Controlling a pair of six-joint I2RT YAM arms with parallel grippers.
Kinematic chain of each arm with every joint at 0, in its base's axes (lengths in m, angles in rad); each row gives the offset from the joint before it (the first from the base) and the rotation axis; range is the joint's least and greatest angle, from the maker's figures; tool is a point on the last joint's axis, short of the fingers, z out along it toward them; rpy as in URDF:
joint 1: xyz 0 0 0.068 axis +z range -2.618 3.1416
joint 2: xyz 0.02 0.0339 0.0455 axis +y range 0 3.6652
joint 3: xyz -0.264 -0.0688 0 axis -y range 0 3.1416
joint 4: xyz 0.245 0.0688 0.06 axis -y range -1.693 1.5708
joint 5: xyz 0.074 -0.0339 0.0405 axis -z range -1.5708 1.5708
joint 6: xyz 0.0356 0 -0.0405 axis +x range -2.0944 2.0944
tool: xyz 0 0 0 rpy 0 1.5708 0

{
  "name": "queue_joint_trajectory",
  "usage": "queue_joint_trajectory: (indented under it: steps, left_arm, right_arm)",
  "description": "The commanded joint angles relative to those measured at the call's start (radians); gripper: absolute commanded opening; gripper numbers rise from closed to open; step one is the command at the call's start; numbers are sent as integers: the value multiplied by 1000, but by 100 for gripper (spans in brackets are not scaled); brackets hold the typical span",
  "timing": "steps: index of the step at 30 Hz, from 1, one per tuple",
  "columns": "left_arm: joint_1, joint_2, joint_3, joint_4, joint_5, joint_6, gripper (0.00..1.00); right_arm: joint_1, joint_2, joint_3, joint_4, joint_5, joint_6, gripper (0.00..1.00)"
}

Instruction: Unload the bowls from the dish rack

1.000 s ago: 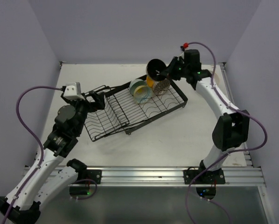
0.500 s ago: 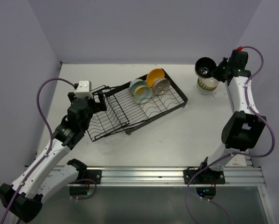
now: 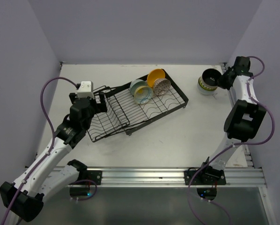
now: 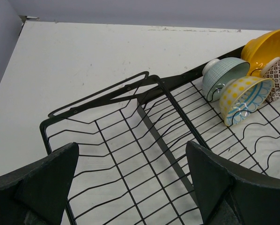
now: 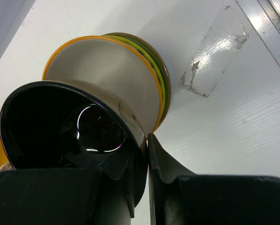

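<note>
The black wire dish rack [image 3: 144, 112] lies mid-table. At its far end lean an orange-yellow bowl [image 3: 156, 76], a brown-patterned bowl [image 3: 162, 86] and a ribbed teal bowl next to a yellow-dotted one [image 3: 141, 91]. My left gripper [image 3: 101, 101] is open and empty over the rack's left end [image 4: 130, 154]; the same bowls show at upper right in the left wrist view [image 4: 245, 96]. My right gripper [image 3: 220, 79] is shut on the rim of a glossy black bowl [image 5: 70, 126], held on top of a stack of bowls [image 5: 112, 75] at the far right.
The stack [image 3: 204, 86] stands near the table's far right corner, close to the right wall. A shiny tape patch [image 5: 215, 61] lies beside it. A metal rail [image 3: 177, 176] runs along the near edge.
My right arm carried the black bowl from the rack's far end over to the stack at the far right and lowered it there. My left arm shifted slightly at the rack's left end.
</note>
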Motion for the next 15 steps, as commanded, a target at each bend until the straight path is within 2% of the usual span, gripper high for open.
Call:
queue_joint_trajectory:
  steps: [1,15]
  left_arm:
    - [14,2,38,21,13,10,100]
    - [29,20,39,18,41,10,100]
  right_arm:
    - [-5,-16,78,44,-4,-10,0]
    - [-11,91,143,63,-14,-4,0]
